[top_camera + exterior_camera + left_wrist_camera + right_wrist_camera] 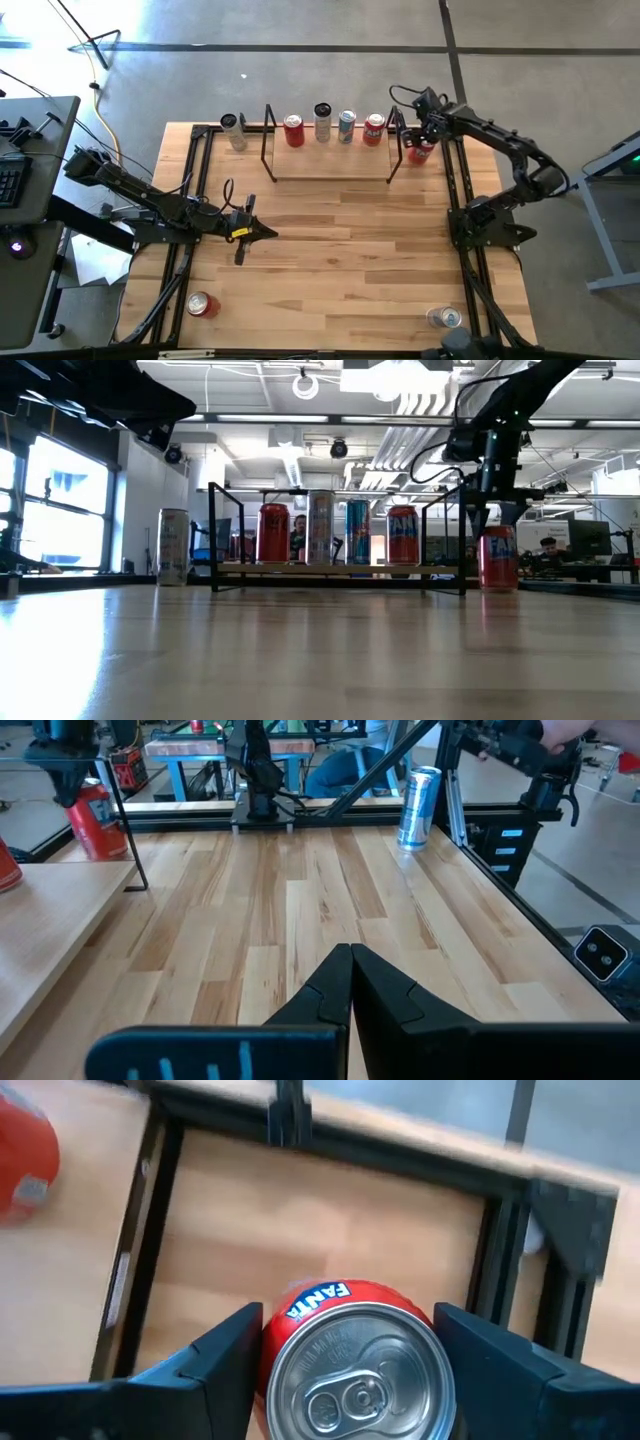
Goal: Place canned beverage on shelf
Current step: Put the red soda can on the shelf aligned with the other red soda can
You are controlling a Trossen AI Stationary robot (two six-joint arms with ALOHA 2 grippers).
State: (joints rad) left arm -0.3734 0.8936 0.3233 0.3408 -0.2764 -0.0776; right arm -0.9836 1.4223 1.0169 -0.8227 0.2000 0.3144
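1. Near edge of the light wooden tabletop [340, 250]: a red can [201, 305] stands upright at the near left corner; a silver can [444, 318] stands at the near right corner.
2. Left gripper [268, 233]: positioned over the left-centre of the tabletop, its dark fingers [345, 985] pressed fully together, holding nothing.
3. Far side, centre: the shelf [330, 160], a low rack with a light wooden board and thin black rod frames at both ends, stands along the far edge. Four upright cans occupy it in a row: red [293, 131], silver [322, 122], blue-silver [346, 126], red [373, 129].
4. Far left, off the shelf: a silver can [233, 130] stands on the tabletop just beside the left frame.
5. Far right, off the shelf: the red Fanta can [350, 1360] stands upright on the tabletop just beside the right frame.
6. Right gripper [350, 1355]: lowered over the red Fanta can, fingers [225, 1350] closed on it, one on each side of the can's top. The pads touch the can wall.
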